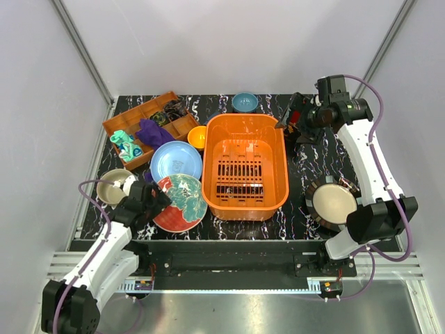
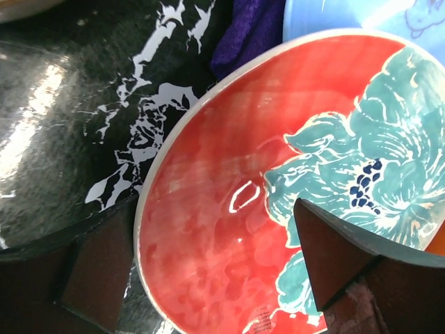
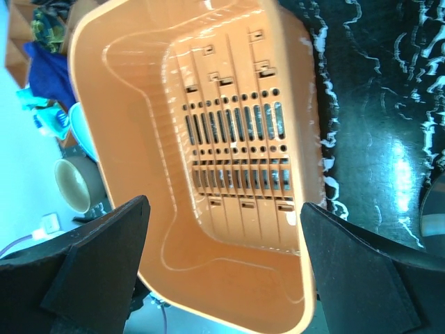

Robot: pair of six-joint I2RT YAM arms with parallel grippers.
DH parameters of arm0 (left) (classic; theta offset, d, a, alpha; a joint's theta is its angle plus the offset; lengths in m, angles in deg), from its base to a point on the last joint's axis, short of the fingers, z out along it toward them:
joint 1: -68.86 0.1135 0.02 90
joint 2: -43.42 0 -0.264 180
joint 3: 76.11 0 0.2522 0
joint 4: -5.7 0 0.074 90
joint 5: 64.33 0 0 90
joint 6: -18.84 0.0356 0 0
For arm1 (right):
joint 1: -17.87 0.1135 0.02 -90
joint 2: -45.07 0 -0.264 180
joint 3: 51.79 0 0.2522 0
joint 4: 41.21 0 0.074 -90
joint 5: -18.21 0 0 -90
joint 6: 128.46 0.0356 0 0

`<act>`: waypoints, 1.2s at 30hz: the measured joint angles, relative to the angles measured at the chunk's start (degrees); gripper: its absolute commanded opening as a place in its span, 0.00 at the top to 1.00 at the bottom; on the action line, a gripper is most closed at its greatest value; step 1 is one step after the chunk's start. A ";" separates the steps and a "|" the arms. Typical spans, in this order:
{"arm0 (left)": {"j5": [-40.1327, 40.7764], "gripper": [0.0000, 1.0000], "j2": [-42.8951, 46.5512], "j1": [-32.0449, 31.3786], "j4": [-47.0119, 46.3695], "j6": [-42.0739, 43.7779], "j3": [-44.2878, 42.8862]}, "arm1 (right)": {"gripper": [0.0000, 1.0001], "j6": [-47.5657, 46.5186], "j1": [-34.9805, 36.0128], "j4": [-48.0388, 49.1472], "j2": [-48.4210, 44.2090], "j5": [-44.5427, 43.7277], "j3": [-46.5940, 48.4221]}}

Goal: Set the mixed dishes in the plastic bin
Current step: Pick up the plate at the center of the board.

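The plastic bin (image 1: 245, 167) is an orange tub standing mid-table, with nothing inside it (image 3: 229, 174). The mixed dishes lie around it: a red-and-green plate (image 1: 182, 203), a light blue plate (image 1: 175, 160), a beige bowl (image 1: 115, 186), an orange-yellow bowl (image 1: 197, 137), a small blue bowl (image 1: 245, 102) and a dark striped-rim plate (image 1: 334, 202). My left gripper (image 1: 156, 202) is open and straddles the red-and-green plate's (image 2: 229, 209) left rim, one finger on the table outside it and one over its face. My right gripper (image 1: 286, 122) hangs open over the bin's far right corner, holding nothing.
A brown-orange compartment tray (image 1: 149, 122) at the back left holds a purple cloth (image 1: 154, 132) and a teal toy (image 1: 126, 142). The cloth (image 2: 254, 31) lies just beyond the red-and-green plate. White walls enclose the black marbled table (image 1: 306, 167).
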State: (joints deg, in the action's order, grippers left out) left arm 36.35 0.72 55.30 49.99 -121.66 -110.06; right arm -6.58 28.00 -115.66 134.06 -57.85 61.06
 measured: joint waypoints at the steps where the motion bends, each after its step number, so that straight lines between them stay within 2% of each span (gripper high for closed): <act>1: -0.22 0.10 0.37 0.00 -0.72 0.11 0.66 | 0.00 0.17 0.11 -0.26 0.17 0.33 0.85; 9: -2.32 0.14 3.19 0.02 -7.56 0.55 4.96 | 0.00 0.55 2.23 -1.84 2.08 0.74 5.92; 12: -3.74 0.21 4.76 0.00 -10.69 0.31 6.86 | 0.00 0.61 2.95 -2.43 2.23 0.74 6.27; 16: -5.66 0.35 6.54 0.00 -13.94 -0.55 9.38 | 0.00 0.81 3.74 -2.64 2.34 0.74 6.34; 17: -6.05 0.43 6.75 0.04 -14.53 -0.74 9.86 | 0.00 0.85 3.89 -2.69 2.36 0.74 6.34; 19: -6.67 0.49 7.08 0.07 -15.47 -1.09 10.73 | 0.00 0.98 4.11 -2.71 2.43 0.74 6.34; 20: -7.15 0.57 7.28 0.07 -15.85 -1.22 11.08 | 0.00 1.03 4.20 -2.73 2.45 0.74 6.34; 23: -8.61 0.66 7.91 0.07 -16.00 -1.66 11.76 | 0.00 1.16 4.35 -2.73 2.51 0.74 6.34; 24: -8.90 0.73 8.13 0.07 -15.98 -1.81 11.93 | 0.00 1.22 4.39 -2.73 2.54 0.72 6.34; 26: -9.25 0.79 8.57 0.04 -15.23 -1.81 12.17 | 0.00 1.33 4.57 -2.73 2.60 0.72 6.34; 27: -9.62 0.87 8.94 0.07 -15.08 -2.10 12.26 | 0.00 1.42 4.68 -2.73 2.60 0.72 6.34; 30: -11.06 0.98 10.51 0.07 -15.89 -2.93 12.04 | 0.00 1.62 4.94 -2.73 2.60 0.72 6.34; 36: -12.76 1.00 10.82 0.00 -16.44 -3.72 8.98 | 0.00 2.08 5.11 -2.58 2.60 0.72 6.12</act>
State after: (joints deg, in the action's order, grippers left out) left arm 23.58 11.54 55.30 33.55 -125.37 -101.08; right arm -4.51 33.11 -118.24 136.66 -57.13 67.18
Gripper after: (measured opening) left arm 0.049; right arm 0.994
